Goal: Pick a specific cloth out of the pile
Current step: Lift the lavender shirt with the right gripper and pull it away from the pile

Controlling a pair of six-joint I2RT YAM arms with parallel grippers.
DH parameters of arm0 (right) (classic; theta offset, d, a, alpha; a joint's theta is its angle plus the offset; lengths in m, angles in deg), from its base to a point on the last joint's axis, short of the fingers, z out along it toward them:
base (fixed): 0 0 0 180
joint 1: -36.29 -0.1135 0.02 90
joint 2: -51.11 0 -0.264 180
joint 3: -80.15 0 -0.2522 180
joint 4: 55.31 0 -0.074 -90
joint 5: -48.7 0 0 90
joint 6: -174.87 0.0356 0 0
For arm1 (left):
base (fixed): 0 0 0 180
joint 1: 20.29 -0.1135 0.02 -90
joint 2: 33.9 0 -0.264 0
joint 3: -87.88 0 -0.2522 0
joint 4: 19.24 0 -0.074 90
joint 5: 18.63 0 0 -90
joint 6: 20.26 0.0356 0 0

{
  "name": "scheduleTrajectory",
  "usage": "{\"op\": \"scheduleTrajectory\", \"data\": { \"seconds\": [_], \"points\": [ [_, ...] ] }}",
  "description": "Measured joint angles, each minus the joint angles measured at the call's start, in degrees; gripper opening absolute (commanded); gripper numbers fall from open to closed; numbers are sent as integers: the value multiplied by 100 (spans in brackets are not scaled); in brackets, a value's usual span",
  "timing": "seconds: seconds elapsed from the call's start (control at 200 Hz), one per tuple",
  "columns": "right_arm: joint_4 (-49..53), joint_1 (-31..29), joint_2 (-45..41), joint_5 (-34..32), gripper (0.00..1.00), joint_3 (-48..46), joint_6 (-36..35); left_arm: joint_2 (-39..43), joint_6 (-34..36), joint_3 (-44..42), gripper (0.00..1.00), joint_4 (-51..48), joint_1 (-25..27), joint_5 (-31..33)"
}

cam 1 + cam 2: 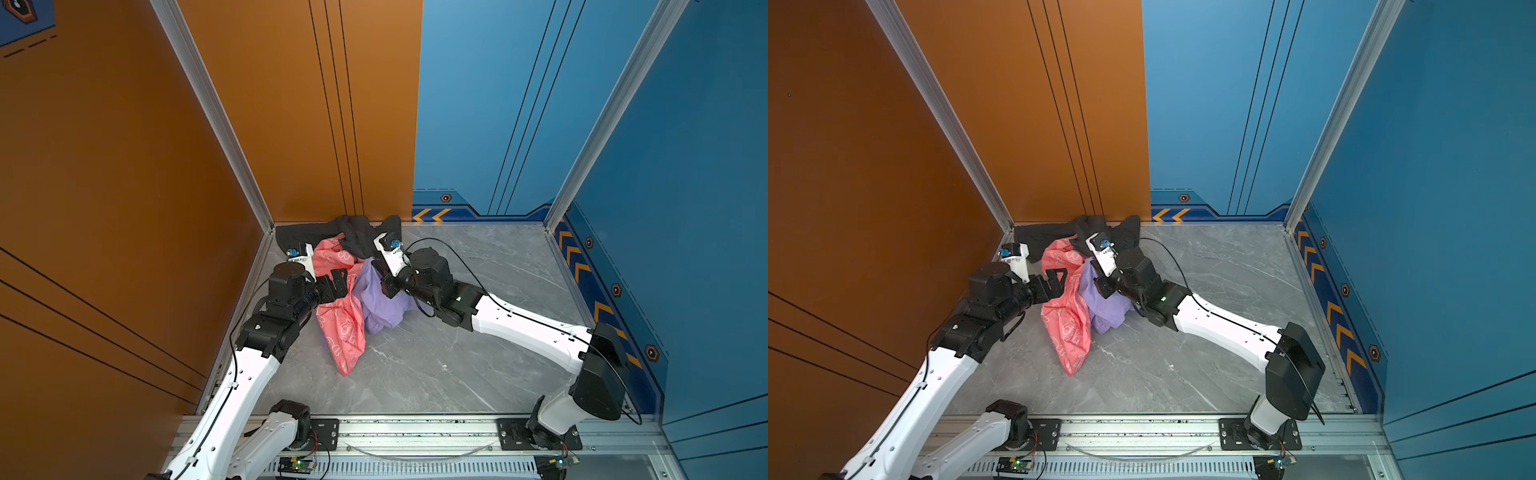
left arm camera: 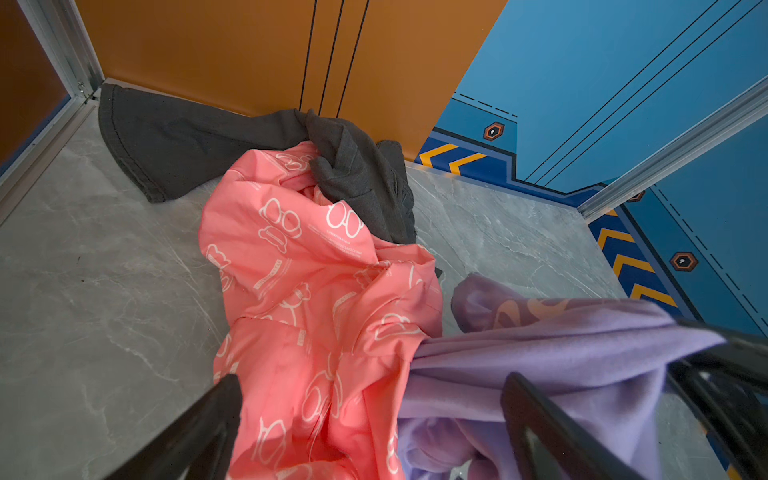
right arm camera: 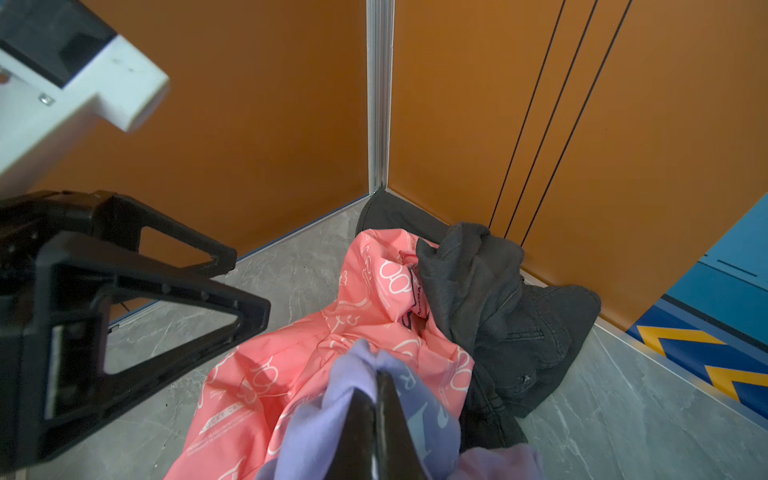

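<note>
Much bare table [image 1: 478,365] lies right of the wall-hugging pile [image 1: 337,328].

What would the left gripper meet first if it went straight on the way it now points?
Probably the coral-pink cloth, right ahead of the open left gripper; the lavender cloth lies close beside.

Robot lab enclosure, orange-blue panel walls [image 1: 291,104], aluminium frame [image 1: 212,112], mounting rail [image 1: 415,432]

The cloth [image 2: 561,357] looks matt and fleecy; the pink garment [image 2: 291,270] faintly shiny.
</note>
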Motion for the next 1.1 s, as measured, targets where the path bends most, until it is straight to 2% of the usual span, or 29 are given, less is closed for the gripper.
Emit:
{"op": "scheduleTrajectory", "data": {
  "seconds": [0.631,0.801,1.101],
  "points": [
    [52,664,-999,0,0,164,188,37,4,-87,98,367,0,-326],
    [55,1080,-1338,7,0,164,210,46,15,-87,98,448,0,-393],
    [162,2221,-1917,157,0,164,267,48,46,-101,98,581,0,-450]
  ]
}}
